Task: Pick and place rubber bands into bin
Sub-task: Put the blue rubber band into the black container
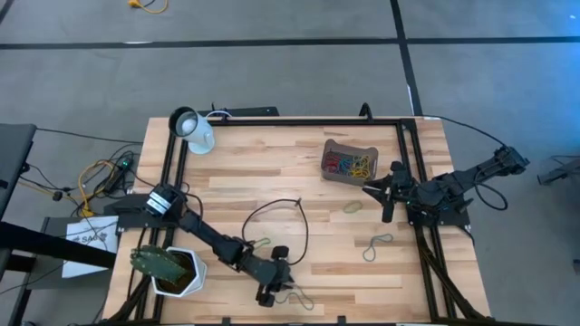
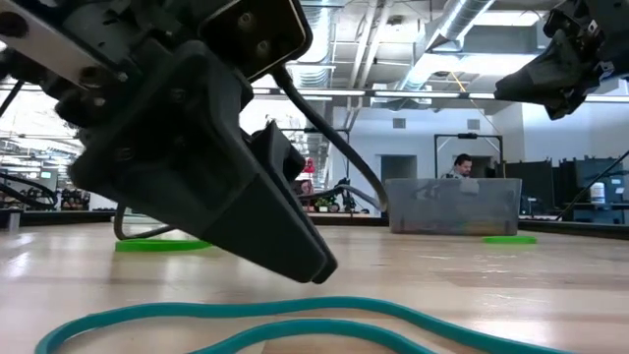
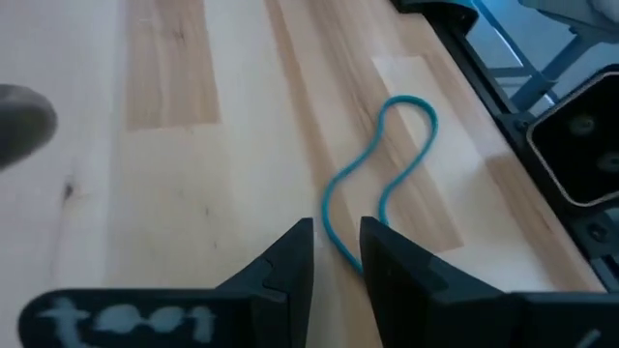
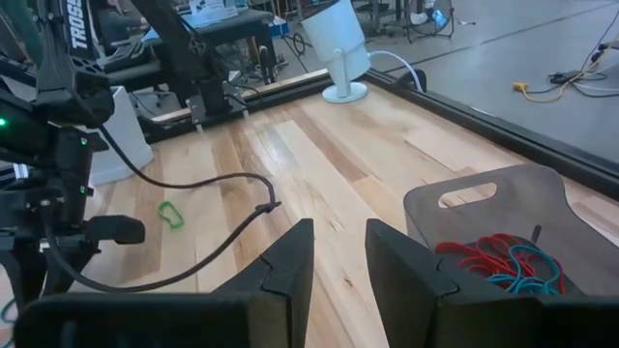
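A teal rubber band (image 3: 382, 159) lies flat on the wooden table near its near edge; it also shows in the high view (image 1: 297, 297) and the low view (image 2: 295, 320). My left gripper (image 3: 337, 253) stands low over the band's near end, open by a narrow gap, with one strand running between its fingertips and the other hidden behind one finger. The brown-grey bin (image 1: 331, 149) sits at the far right and holds several coloured rubber bands (image 4: 498, 261). My right gripper (image 4: 338, 251) hovers beside the bin (image 4: 484, 208), open by a narrow gap and empty.
Loose bands lie at mid-table (image 1: 352, 206), right of it (image 1: 376, 243) and near my left arm (image 1: 261, 243). A black cable loop (image 1: 281, 217) crosses the middle. A white lamp stands at far left, and a potted plant (image 1: 172, 272) stands at near left.
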Tool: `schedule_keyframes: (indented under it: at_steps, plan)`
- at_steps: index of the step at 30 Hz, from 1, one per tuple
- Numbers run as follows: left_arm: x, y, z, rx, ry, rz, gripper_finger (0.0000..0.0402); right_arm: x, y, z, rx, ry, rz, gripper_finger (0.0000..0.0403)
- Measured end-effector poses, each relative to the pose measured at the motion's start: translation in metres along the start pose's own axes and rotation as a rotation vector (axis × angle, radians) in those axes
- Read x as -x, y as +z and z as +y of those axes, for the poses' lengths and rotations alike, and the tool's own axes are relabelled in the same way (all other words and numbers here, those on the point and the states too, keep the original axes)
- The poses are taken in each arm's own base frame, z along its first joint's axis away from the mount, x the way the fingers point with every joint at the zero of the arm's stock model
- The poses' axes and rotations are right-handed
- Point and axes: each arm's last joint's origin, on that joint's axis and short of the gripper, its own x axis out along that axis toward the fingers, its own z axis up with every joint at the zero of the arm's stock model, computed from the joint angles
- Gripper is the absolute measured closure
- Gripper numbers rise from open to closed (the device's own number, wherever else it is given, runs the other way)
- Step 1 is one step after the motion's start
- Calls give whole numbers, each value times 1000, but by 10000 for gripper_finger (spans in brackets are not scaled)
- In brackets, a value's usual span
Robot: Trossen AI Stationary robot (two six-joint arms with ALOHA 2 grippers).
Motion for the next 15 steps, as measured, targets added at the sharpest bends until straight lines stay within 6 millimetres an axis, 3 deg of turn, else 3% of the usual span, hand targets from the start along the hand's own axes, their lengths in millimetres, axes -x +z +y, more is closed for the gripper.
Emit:
schedule_keyframes:
  at_steps: [9, 15]
  plan:
    - [3, -10, -16, 10, 20, 44, 325, 0, 0, 0, 0, 0, 0, 310]
    - [4, -14, -16, 13, 74, 90, 325, 0, 0, 0, 0, 0, 0, 310]
